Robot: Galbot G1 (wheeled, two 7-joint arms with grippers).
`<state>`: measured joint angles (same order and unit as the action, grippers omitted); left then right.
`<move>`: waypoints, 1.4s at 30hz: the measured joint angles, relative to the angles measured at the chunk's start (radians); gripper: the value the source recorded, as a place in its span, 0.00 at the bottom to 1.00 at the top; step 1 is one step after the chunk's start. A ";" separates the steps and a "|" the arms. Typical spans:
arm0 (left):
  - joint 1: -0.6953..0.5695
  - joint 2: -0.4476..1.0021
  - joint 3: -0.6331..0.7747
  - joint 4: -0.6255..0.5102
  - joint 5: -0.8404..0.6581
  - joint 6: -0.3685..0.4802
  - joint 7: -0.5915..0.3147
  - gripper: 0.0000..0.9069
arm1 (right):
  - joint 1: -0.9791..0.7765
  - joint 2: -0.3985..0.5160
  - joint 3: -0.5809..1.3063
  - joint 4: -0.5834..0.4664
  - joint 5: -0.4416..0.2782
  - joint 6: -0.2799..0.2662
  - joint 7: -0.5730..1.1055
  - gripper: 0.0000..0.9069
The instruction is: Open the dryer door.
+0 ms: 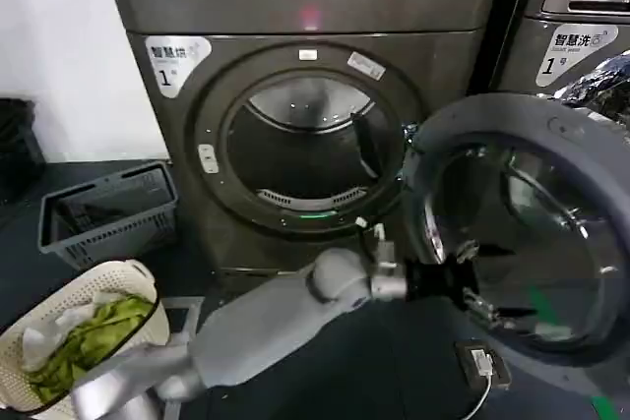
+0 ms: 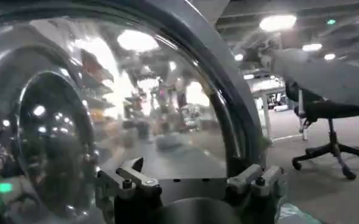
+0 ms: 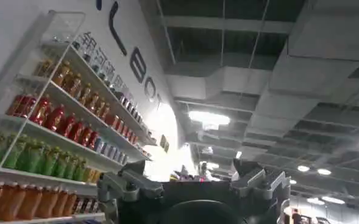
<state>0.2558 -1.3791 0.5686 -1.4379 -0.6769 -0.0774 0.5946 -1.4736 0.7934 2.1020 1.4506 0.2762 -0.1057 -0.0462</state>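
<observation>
Door: the dryer door (image 1: 522,223) stands swung wide to the right of the bronze-grey dryer (image 1: 305,95), grey inner face & domed glass turned toward the room; drum mouth (image 1: 310,150) fully exposed.
Progress: by the look of it the job is nearly done, door well clear of the opening. What's left, at most, is a last push wider & letting go.
Left gripper: left gripper (image 1: 471,287) reaches across from the grey arm to the door's inner side, low on the glass bowl. In the left wrist view its fingers (image 2: 136,178) sit spread apart, right up against the curved glass (image 2: 106,109); nothing is pinched between them. Whether they actually touch the glass or hover just off it, can't tell.
Right gripper: right gripper (image 3: 194,185) parked off the work, pointed up at a ceiling & drink shelves (image 3: 57,122); fingers spread, holding nothing.
Nearby: cream basket w/ green laundry (image 1: 74,341) at the robot's left, grey crate (image 1: 108,213) beside the dryer, LG-marked machine (image 1: 581,17) behind the open door.
</observation>
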 joint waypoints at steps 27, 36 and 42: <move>-0.116 -0.230 0.017 0.327 0.045 -0.015 -0.193 1.00 | -0.011 0.029 0.048 -0.003 -0.027 0.019 0.024 1.00; -0.121 -0.230 0.021 0.348 0.041 -0.020 -0.181 1.00 | -0.008 0.032 0.041 -0.001 -0.026 0.024 0.023 1.00; -0.126 -0.230 0.025 0.340 0.036 -0.046 -0.177 1.00 | -0.009 0.031 0.042 0.011 -0.027 0.020 0.021 1.00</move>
<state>0.1294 -1.6091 0.5936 -1.0979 -0.6407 -0.1232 0.4171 -1.4824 0.8242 2.1444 1.4615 0.2494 -0.0862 -0.0252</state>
